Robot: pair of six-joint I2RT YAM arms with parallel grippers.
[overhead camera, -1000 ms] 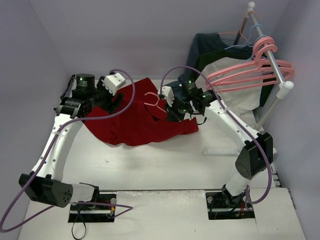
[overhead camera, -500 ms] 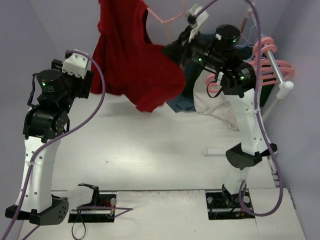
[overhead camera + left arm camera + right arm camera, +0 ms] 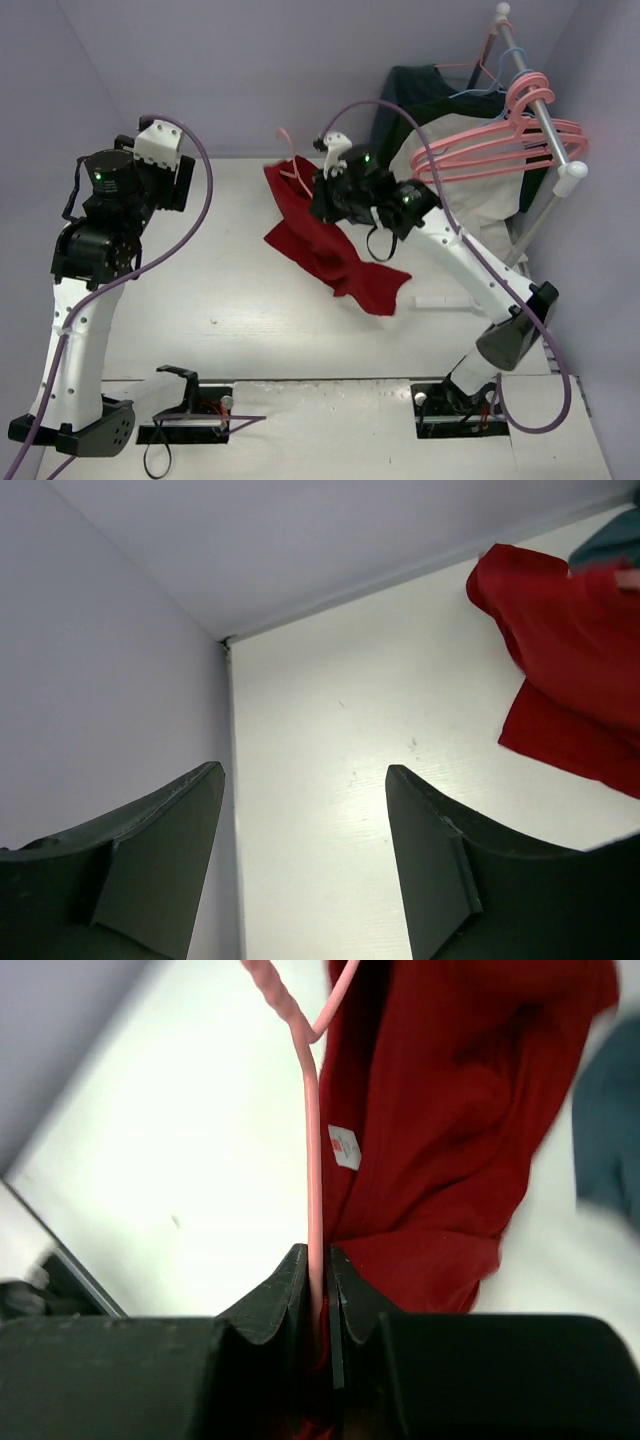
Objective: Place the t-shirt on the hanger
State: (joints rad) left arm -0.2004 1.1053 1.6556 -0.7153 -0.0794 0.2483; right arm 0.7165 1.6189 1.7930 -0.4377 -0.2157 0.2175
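Note:
The deep-red t-shirt [image 3: 325, 240] hangs from the pink hanger [image 3: 297, 176] and drapes down to the table at centre. My right gripper [image 3: 318, 190] is shut on the hanger's thin rod [image 3: 311, 1160], with some red cloth pinched beside it. In the right wrist view the t-shirt [image 3: 450, 1110] lies right of the rod, its white neck label [image 3: 343, 1147] showing. My left gripper [image 3: 183, 185] is raised at the left, open and empty [image 3: 305, 810], with the t-shirt [image 3: 570, 650] far off to its right.
A rail [image 3: 535, 100] at the back right carries several pink hangers [image 3: 500, 145], a thin blue hanger [image 3: 490, 88], a dark garment [image 3: 415, 95] and a cream garment [image 3: 470, 195]. The rail's white foot bar lies on the table [image 3: 250, 330] right of the t-shirt's hem.
My right gripper has come down from high at the back with the hanger and t-shirt, which now trails onto the table. My left arm stays raised and holds nothing.

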